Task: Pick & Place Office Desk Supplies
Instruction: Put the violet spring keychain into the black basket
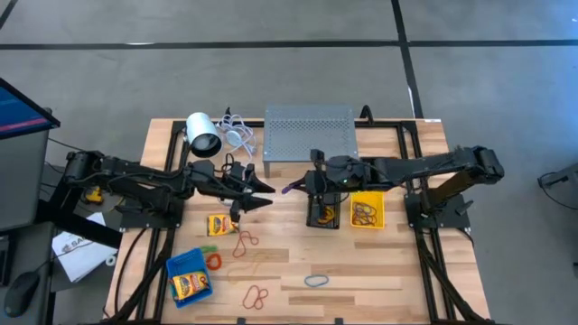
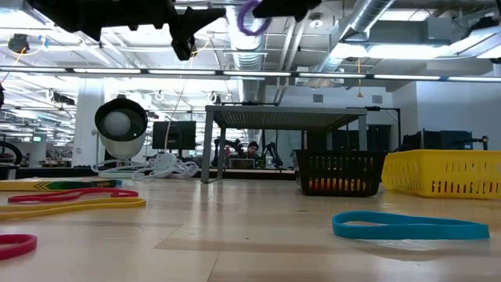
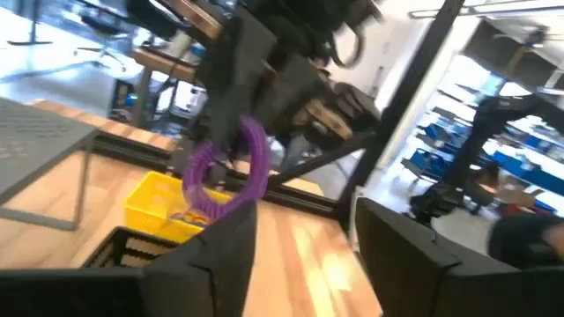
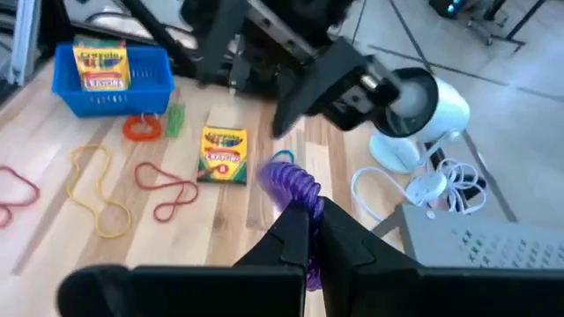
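On the pale wooden surface, the blue plastic bin at the left held a yellow crayon box; its printed label read "Crayola". A second yellow crayon box lay flat near thin red rubber loops. The left gripper hovered with fingers apart, holding nothing. The right gripper had its fingers closed on a coiled purple rubber band, above the surface beside the black mesh bin and the yellow mesh bin.
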`<move>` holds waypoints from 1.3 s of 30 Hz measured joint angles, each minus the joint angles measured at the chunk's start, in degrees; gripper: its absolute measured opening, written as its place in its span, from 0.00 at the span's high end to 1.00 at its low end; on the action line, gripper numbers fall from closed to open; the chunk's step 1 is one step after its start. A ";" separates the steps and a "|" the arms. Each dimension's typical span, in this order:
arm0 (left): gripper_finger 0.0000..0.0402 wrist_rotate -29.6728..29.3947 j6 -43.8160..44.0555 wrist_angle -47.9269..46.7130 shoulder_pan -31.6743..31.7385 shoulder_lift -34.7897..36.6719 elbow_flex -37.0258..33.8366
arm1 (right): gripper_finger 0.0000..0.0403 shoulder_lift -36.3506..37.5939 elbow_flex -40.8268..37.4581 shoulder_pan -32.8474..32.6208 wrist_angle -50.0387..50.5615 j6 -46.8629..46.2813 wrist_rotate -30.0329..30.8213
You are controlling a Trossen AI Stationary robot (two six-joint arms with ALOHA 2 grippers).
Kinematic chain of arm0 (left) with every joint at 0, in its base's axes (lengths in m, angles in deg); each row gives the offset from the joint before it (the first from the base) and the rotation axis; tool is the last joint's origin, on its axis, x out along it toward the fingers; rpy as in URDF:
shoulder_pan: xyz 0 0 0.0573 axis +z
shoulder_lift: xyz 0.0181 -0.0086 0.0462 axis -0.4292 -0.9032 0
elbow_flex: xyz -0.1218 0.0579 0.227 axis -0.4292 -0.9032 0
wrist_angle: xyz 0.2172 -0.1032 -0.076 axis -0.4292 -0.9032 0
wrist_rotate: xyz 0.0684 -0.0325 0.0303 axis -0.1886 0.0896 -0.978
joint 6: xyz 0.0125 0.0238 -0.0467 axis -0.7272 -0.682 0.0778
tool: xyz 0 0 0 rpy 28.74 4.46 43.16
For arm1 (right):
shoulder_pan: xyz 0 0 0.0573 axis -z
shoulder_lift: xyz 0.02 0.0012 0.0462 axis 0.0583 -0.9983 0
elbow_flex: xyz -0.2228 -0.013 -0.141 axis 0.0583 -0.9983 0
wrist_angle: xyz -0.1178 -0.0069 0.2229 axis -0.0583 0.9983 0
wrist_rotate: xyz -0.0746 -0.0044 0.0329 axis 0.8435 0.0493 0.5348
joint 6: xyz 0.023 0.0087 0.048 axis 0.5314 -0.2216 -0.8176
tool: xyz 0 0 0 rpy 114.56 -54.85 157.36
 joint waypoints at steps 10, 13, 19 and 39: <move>0.49 9.49 -6.67 1.14 -1.03 0.20 0.02 | 1.00 9.20 -0.04 3.65 25.93 -17.25 -3.19; 0.52 4.71 -12.89 -0.47 -2.30 0.20 0.02 | 1.00 10.75 -0.06 4.03 31.36 -21.24 -4.43; 0.60 -9.28 -17.22 -12.69 -4.56 0.17 1.43 | 1.00 11.01 -2.14 4.08 37.39 -25.01 -6.40; 0.59 -16.08 -16.54 -18.78 -9.11 -1.11 3.61 | 1.00 7.01 -21.28 6.26 16.05 -30.34 -16.86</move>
